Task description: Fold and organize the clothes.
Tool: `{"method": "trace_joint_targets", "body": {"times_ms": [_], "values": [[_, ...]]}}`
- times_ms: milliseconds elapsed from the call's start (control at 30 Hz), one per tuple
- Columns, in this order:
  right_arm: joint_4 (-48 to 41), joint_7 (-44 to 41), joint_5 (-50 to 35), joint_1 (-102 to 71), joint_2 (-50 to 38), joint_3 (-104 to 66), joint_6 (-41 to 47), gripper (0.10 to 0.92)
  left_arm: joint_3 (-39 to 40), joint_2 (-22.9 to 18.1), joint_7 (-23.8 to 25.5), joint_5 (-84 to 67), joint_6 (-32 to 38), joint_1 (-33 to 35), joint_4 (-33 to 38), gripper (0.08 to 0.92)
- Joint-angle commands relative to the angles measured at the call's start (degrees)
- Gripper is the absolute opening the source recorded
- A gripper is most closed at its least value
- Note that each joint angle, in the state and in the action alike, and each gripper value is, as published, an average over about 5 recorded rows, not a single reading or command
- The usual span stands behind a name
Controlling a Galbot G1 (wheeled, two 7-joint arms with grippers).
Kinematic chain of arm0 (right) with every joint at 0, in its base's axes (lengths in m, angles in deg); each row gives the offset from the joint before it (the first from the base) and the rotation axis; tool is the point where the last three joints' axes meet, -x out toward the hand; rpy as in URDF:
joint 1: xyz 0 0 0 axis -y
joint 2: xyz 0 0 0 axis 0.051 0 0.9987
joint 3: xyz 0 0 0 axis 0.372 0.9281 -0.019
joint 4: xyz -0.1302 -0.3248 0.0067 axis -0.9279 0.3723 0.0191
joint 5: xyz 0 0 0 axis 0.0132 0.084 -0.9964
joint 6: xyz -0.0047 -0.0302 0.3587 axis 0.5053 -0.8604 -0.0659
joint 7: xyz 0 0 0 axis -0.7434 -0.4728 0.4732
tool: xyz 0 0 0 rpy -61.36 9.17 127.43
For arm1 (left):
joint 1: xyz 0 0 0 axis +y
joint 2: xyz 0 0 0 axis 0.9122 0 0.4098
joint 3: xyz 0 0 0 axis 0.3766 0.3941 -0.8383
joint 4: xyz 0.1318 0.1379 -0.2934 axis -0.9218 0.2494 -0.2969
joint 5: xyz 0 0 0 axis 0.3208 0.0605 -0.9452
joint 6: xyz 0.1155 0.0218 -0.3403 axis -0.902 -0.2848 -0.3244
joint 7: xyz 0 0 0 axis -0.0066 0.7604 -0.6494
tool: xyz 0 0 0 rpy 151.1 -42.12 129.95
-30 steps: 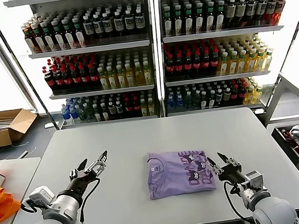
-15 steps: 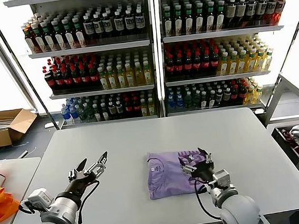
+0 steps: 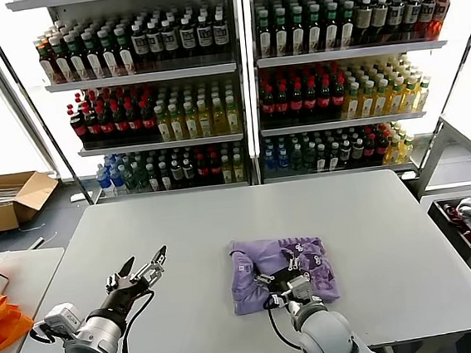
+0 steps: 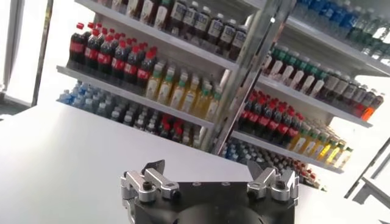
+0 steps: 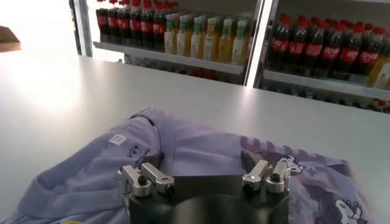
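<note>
**Right gripper over the folded shirt, left gripper waiting aside**

The right gripper sat low over the near edge of the lavender T-shirt, its fingers spread wide and nothing caught between them. In the right wrist view the same gripper showed both fingertips apart, with the T-shirt lying directly beneath and ahead of them, rumpled into soft ridges rather than flat. A small white neck label showed on the cloth ahead of the fingers, toward the robot's left, and dark purple lettering lay on the part of the shirt just beyond the gripper, toward its right.

The shirt rested on the grey table, roughly at the middle of its near half.

The left gripper hung above bare tabletop well off to the left of the shirt, fingers likewise splayed and holding nothing. Beyond both grippers, past the table's far edge, stood shelves of bottles.
</note>
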Motion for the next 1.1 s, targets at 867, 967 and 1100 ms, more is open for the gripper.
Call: {"method": "trace_joint_targets", "body": {"times_ms": [867, 967, 1100], "values": [[22.7, -23.1, -16.1, -37.4, -0.4, -58.5, -23.9, 0.823, -7.0, 0.7, 18.2, 11.3, 8.2, 5.0, -4.2, 0.823], [22.3, -23.3, -14.8, -37.3, 1.2, -58.2, -23.7, 0.823, -8.9, -1.4, 19.5, 14.5, 9.7, 6.5, -4.8, 0.823], [22.1, -23.3, -14.0, -37.8, 2.5, -58.0, -23.5, 0.823, -11.0, -3.4, 20.4, 14.8, 10.2, 7.9, -5.0, 0.822]]}}
